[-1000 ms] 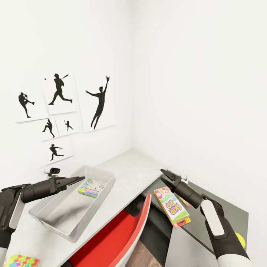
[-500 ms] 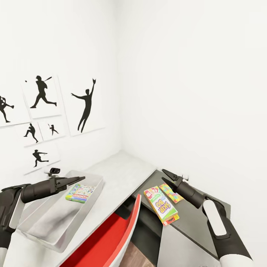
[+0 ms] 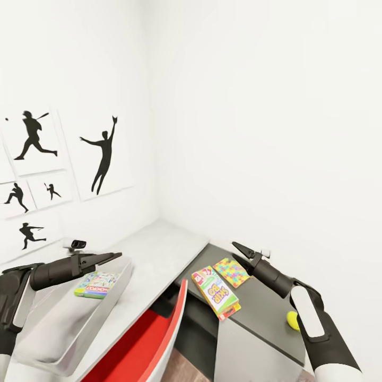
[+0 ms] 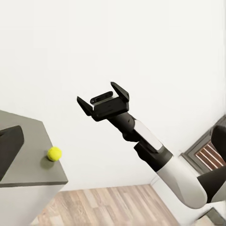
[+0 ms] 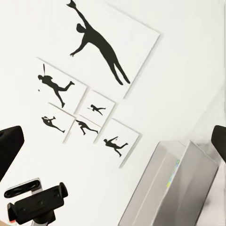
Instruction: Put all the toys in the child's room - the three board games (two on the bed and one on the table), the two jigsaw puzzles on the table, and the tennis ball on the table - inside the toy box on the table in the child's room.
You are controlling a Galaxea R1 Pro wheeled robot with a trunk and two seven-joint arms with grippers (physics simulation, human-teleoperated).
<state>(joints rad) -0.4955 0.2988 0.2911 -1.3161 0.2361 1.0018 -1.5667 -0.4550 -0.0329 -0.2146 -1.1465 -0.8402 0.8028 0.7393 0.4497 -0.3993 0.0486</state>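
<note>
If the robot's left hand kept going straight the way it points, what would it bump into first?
Probably the robot's own right hand. The left wrist view looks along the left hand and shows that right hand, open, near the middle with white wall behind. Depth is unclear, so it might pass by.

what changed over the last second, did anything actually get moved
Only the camera moved: the head view swung to the right, so the posters, the toy box and the SKIP-BO box slid left, and a jigsaw square and the tennis ball came into sight on the dark cabinet top. Nothing was picked up or released. The left gripper and right gripper kept their pose, both open and empty; one game box stayed in the toy box.
</note>
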